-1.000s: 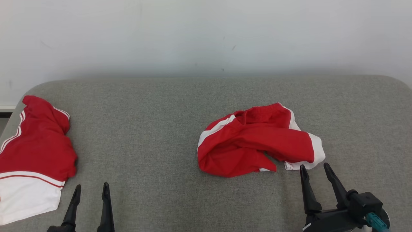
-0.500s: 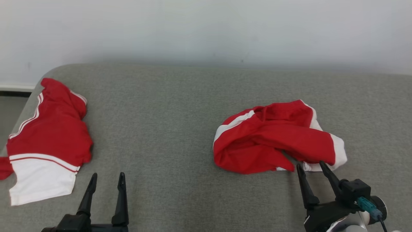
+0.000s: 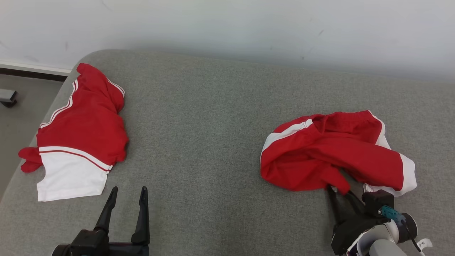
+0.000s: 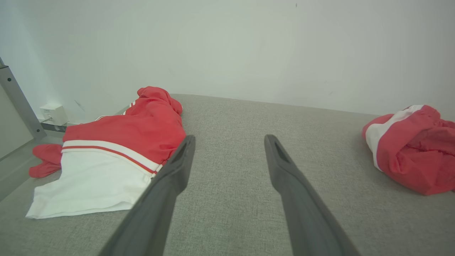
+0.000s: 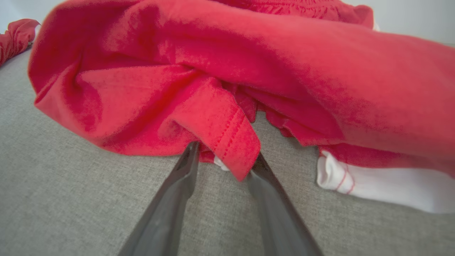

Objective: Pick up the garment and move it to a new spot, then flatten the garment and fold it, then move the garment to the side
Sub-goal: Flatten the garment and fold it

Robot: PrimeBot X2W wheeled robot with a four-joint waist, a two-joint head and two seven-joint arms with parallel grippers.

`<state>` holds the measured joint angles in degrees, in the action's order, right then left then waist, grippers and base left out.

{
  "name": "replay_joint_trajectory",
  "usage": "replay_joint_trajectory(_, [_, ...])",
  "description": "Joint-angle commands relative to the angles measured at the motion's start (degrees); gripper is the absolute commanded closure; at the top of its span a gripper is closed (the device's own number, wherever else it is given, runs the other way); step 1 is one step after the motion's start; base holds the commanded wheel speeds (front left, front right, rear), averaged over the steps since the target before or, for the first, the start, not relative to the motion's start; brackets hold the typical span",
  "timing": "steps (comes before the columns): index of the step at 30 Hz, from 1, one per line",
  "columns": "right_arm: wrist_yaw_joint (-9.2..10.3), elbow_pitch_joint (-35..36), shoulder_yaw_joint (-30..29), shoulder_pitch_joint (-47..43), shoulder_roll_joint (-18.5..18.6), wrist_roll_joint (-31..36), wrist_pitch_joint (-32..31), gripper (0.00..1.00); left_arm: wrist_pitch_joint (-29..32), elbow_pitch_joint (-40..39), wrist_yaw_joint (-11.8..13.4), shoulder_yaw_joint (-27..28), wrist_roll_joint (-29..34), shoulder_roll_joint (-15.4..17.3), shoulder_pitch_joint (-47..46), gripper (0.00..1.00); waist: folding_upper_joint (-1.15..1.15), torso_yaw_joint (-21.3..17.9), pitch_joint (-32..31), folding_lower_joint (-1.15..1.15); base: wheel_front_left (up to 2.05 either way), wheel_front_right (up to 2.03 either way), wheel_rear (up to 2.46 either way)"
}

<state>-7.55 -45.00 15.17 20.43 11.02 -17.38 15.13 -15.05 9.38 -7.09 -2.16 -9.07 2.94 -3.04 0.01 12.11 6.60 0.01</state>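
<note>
The garment (image 3: 81, 131), red with a white panel and striped trim, lies folded at the left end of the grey cushioned surface (image 3: 206, 124); its lettering is hidden. The left wrist view shows the garment (image 4: 124, 138) left of my left gripper (image 4: 230, 140). My left gripper (image 3: 129, 190) hangs open and empty near the front edge. A second, bunched red garment with a white band (image 3: 330, 153) lies at the right. My right gripper (image 3: 339, 193) reaches its near hem. In the right wrist view my right gripper (image 5: 224, 156) straddles a red hem flap (image 5: 231, 142), jaws narrowed but apart.
The cushioned surface drops off at its rounded left end to the floor (image 3: 21, 106), where a dark object (image 3: 7, 96) sits by the wall. A pale wall (image 3: 227, 28) backs the surface. Bare grey fabric stretches between the two garments.
The camera has turned, shifting the whole picture. My right gripper has pushed forward onto the bunched garment's near hem and its jaws have narrowed. The left gripper stays open.
</note>
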Motion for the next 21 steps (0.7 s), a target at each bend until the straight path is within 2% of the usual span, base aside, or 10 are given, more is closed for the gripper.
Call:
replay_joint_trajectory(1, [0.12, -0.21, 0.69, 0.82, 0.00, -1.07, 0.01, 1.00, -0.20, 0.29, -0.17, 0.47, 0.15, -0.06, -0.32, 0.00, -0.01, -0.31, -0.55, -0.01, 0.00, 0.00, 0.00])
replay_joint_trajectory(4, [0.12, 1.12, 0.92, 0.52, 0.25, -1.80, 0.01, 1.00, -0.20, 0.68, -0.19, 0.71, 0.28, -0.08, 0.47, 0.00, -0.01, -1.03, -1.27, -0.01, 0.00, 0.00, 0.00])
replay_joint_trajectory(14, [0.12, 19.45, -3.15, -9.35, 1.83, -0.72, 0.02, 1.00, -0.20, 1.62, -0.40, 0.26, -0.36, -0.04, 1.96, 0.00, -0.01, -6.81, -5.16, -0.01, 0.00, 0.00, 0.00])
replay_joint_trajectory(21, [0.12, 26.82, -6.55, -17.31, 3.81, -1.18, -0.68, 1.00, -0.20, 1.82, -0.23, -0.49, -1.05, -0.02, 2.42, 0.00, -0.01, -9.42, -5.67, -0.01, 0.00, 0.00, 0.00])
